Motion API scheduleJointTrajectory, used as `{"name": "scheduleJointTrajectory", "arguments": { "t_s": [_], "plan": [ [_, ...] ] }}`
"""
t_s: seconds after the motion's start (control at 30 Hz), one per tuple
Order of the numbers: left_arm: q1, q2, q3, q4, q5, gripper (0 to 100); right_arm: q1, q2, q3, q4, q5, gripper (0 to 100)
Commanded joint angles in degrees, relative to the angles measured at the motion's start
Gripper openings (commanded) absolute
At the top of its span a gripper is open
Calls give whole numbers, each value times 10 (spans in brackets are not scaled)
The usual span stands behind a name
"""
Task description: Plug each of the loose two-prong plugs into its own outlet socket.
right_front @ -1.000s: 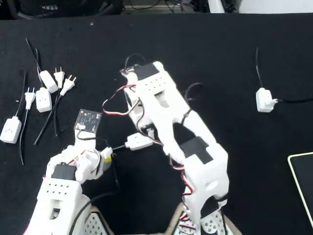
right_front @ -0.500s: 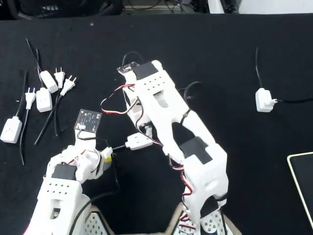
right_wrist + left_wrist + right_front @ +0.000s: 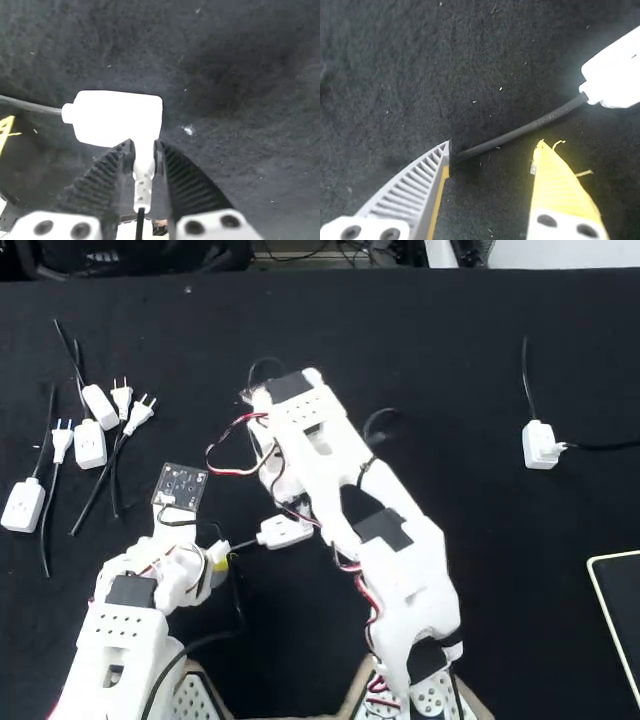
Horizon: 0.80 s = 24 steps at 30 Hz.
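My right gripper (image 3: 143, 147) is shut on a white two-prong plug (image 3: 143, 172) that meets a white outlet socket (image 3: 112, 117) lying on the black cloth. In the high view that socket (image 3: 283, 532) lies mid-table under the right arm. Its black cable (image 3: 520, 132) runs between the fingers of my open left gripper (image 3: 492, 150), touching the grey finger (image 3: 422, 182) and clear of the yellow one (image 3: 555, 185). Loose plugs (image 3: 131, 405) and sockets (image 3: 90, 444) lie at the far left.
Another socket (image 3: 22, 505) and a plug (image 3: 61, 440) with black cords lie near the left edge. A socket with a plug in it (image 3: 541, 445) sits at the right. A dark yellow-rimmed slab (image 3: 620, 620) is at the right edge.
The right arm has moved slightly down, still gripping the plug at the socket. The left arm has stayed put.
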Motion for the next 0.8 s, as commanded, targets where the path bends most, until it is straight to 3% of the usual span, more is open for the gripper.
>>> {"name": "scheduleJointTrajectory", "arguments": {
  "t_s": [0.0,0.3,0.53,0.77],
  "plan": [
    [3,-9,-11,-8,-4,267,-7,0,-7,18,4,11],
    [3,-9,-11,-8,-4,267,-2,3,-7,13,5,11],
    [0,-9,-12,-5,-4,267,-2,-1,43,-90,17,11],
    [-64,-9,-30,-5,22,266,-4,-63,147,-159,19,11]
  ]
}}
